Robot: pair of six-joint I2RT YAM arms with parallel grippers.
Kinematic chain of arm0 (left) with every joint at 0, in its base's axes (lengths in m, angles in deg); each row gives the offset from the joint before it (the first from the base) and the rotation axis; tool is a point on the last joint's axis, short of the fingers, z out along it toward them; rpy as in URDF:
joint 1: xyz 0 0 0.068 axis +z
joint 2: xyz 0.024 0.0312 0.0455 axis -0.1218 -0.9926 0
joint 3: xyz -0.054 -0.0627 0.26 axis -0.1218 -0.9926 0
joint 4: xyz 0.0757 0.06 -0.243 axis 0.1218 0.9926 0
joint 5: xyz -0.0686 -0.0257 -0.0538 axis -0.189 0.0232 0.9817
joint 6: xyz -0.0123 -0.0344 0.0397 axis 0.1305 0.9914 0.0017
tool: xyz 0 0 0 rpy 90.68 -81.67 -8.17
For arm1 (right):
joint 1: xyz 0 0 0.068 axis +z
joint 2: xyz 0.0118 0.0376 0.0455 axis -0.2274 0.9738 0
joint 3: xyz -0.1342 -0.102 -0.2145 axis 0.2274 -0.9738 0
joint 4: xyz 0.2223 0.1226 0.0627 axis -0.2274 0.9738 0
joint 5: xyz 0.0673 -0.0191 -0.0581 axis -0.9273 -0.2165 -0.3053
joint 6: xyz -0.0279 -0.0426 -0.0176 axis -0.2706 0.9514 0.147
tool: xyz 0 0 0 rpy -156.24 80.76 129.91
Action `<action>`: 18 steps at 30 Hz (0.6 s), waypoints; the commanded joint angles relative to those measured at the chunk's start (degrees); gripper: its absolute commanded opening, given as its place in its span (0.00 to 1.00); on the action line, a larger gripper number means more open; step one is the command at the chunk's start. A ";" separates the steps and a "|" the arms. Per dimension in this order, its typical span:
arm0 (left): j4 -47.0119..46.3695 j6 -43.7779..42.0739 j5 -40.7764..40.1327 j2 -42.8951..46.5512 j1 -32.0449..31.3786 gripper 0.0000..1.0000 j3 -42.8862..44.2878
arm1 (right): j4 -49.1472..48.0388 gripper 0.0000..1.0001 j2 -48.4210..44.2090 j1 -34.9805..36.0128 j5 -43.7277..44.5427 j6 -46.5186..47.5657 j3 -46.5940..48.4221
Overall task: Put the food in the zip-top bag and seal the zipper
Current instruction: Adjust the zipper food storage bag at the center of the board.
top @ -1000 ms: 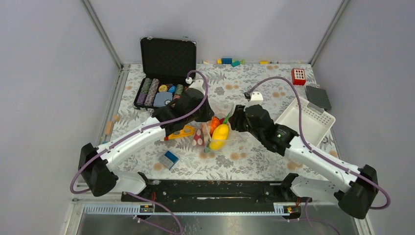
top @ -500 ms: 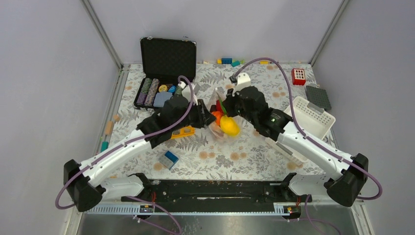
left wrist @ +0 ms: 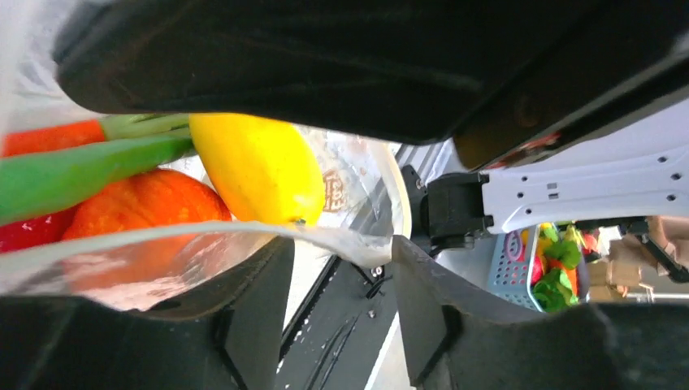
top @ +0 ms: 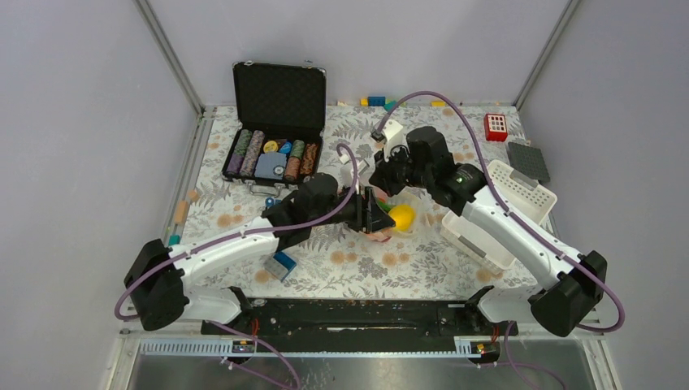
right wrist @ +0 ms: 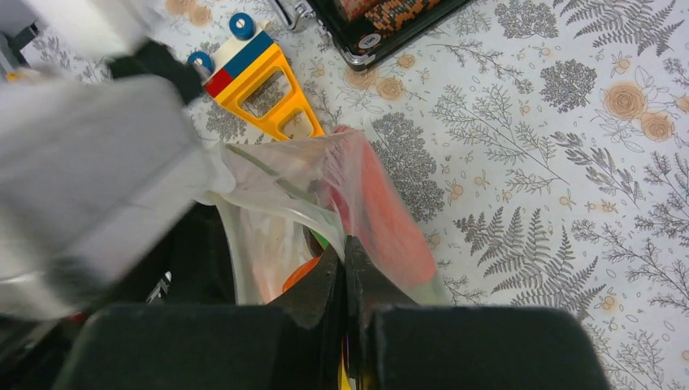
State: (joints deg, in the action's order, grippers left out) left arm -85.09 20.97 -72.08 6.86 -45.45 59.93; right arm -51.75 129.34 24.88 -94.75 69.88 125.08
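The zip-top bag [top: 390, 218] hangs lifted at the table's middle, its mouth upward. My right gripper [right wrist: 345, 248] is shut on the bag's top edge [right wrist: 276, 195], where the zipper strip runs; from above this gripper [top: 388, 180] stands over the bag. Food shows inside: a yellow piece [left wrist: 256, 166], an orange pumpkin [left wrist: 146, 203], green stems [left wrist: 81, 166] and a red piece [right wrist: 382, 211]. My left gripper [left wrist: 341, 248] is open low beside the bag, and a clear bag edge [left wrist: 357, 244] lies across its fingertips. From above, the left gripper [top: 372, 213] sits at the bag's left side.
An open poker chip case [top: 276, 154] stands back left. A white basket [top: 508, 199] lies under the right forearm. A yellow toy block [right wrist: 268, 81] lies left of the bag, a blue block [top: 283, 265] near the front, and a red block [top: 496, 127] and grey plate [top: 528, 161] back right.
The right gripper closed on the bag and lifted it up and toward the back. The left gripper let go, opened and swung right to the bag's lower side.
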 commanded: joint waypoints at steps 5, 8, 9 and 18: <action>1.80 -10.26 3.50 5.18 -1.31 0.99 3.48 | 4.56 0.00 -2.53 -2.37 -9.79 9.75 -1.49; 6.62 -15.60 -2.75 12.76 -1.36 0.99 2.04 | 5.06 0.00 -3.26 -3.62 -12.84 12.65 -2.59; 8.32 -17.64 -4.92 15.17 -1.36 0.99 1.89 | 5.12 0.00 -3.35 -4.22 -14.33 13.58 -2.59; 16.24 -30.48 -22.84 22.08 1.73 0.99 7.39 | 11.56 0.00 -1.71 -8.90 -28.68 21.64 3.41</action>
State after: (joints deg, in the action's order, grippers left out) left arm -71.14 -1.11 -86.17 29.61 -46.22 64.09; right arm -44.60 128.01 16.96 -115.42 85.63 123.16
